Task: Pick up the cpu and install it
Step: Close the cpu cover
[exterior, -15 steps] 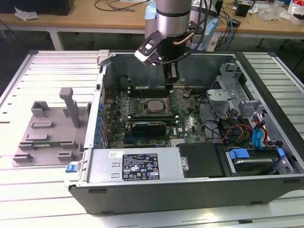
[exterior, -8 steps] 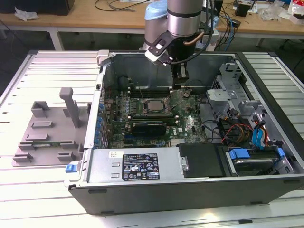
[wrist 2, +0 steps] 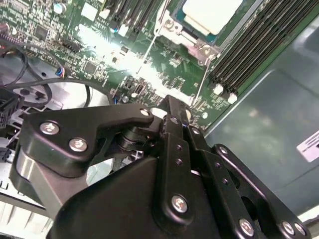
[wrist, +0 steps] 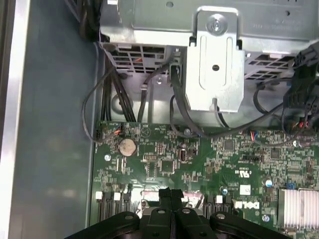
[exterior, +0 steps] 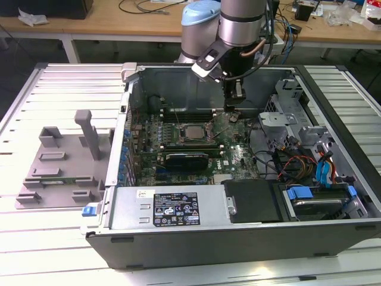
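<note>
I see the open computer case (exterior: 238, 238) on a pale slatted surface (exterior: 36, 250), with wooden desks (exterior: 119, 24) far behind. The cpu (exterior: 191, 132) lies in the motherboard socket, cut off in the second wrist view. My end effector (exterior: 233, 109) hovers near it, toward the exterior view's right, fingers pressed together and empty.

Apart from the DELL logo on the motherboard, no print here comes clear enough for me to read: a black label (exterior: 176, 208) and a small white sticker (exterior: 145, 193) on the power supply cover (exterior: 211, 208), other white marks (wrist: 246, 205) on the motherboard (wrist: 164, 149), and a white sticker (wrist 2: 309, 146) on the case wall (wrist 2: 269, 114).
</note>
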Robot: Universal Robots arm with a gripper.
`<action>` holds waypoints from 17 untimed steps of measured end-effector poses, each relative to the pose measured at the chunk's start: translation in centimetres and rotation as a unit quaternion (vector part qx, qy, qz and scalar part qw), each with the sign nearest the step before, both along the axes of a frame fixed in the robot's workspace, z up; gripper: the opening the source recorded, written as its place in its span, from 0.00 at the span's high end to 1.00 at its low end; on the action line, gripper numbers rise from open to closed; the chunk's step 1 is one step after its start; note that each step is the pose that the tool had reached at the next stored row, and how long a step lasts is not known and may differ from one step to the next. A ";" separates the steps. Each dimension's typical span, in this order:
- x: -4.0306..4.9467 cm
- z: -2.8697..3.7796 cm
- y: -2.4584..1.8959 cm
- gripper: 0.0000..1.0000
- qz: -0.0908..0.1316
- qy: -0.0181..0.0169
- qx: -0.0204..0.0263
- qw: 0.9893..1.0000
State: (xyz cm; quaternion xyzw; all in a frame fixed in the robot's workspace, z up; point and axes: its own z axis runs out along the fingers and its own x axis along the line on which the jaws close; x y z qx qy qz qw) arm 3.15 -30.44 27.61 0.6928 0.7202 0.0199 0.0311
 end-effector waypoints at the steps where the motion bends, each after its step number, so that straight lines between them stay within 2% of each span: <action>1: 0.15 0.00 0.00 0.89 0.000 0.000 0.000 1.000; 3: 0.67 0.01 0.00 0.89 0.000 0.000 0.000 1.000; 5: 0.71 0.00 0.00 0.89 0.000 0.000 0.000 1.000; 7: 1.33 -0.03 0.00 0.89 0.000 0.005 0.000 1.000; 12: 2.32 -0.16 0.00 0.89 0.000 0.010 0.000 1.000; 15: 2.68 -0.22 0.00 0.89 0.000 0.011 0.000 1.000; 17: 2.78 -0.69 0.00 0.89 0.000 0.014 0.000 1.000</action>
